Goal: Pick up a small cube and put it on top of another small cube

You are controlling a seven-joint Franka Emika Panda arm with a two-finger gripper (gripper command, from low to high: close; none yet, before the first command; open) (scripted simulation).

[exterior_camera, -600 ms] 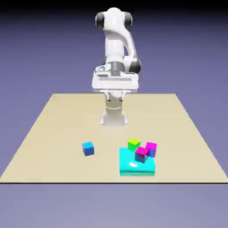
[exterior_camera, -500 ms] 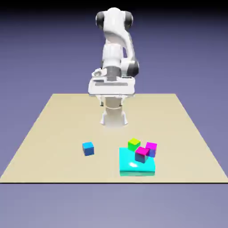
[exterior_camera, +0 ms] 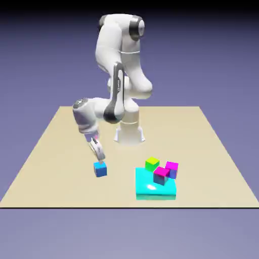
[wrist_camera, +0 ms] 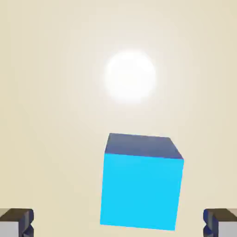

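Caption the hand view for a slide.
Open gripper above the blue cube, which sits between the fingertips, nearer the right-hand one.

In the exterior view I see my surface (exterior_camera: 60,187), pale tan and plain, wide at the near side and more narrow at the far side. Its near edge is a thin dark line. Behind and around it there is a blue-violet backdrop (exterior_camera: 212,66), which becomes almost black at the top and more pale and greyish at the bottom. In the hand view, a round white glare (wrist_camera: 131,76) shines on the cream-coloured surface, and its light fades softly outward.
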